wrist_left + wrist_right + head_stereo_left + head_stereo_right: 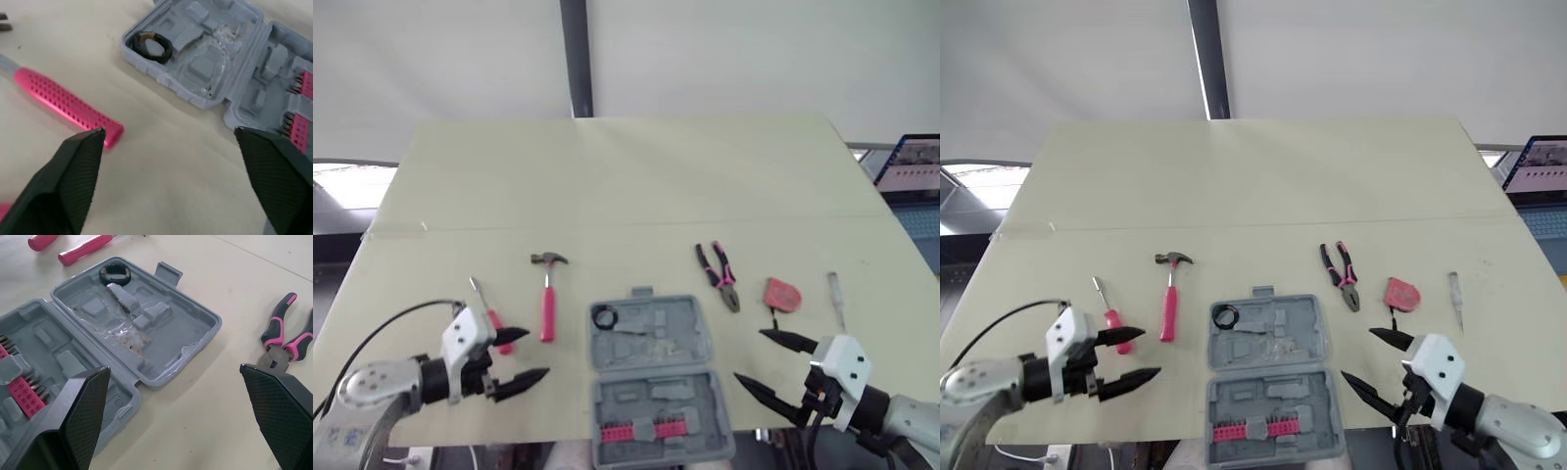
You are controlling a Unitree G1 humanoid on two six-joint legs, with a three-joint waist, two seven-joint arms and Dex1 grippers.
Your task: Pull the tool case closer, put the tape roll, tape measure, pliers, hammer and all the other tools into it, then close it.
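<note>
A broad, pale cream table (626, 176) takes up most of the space, its top matt and evenly lit. A thin seam (636, 224) runs straight across it from side to side, and a short strip of tape (396, 231) of much the same colour lies at its left edge. Behind it hangs a plain white backdrop (754, 59), split by a dark upright post (576, 59). Off the right corner an open laptop (913, 166) glows blue. Left of the table lies a bright patch (347, 184) — floor or some pale surface, hard to tell.
</note>
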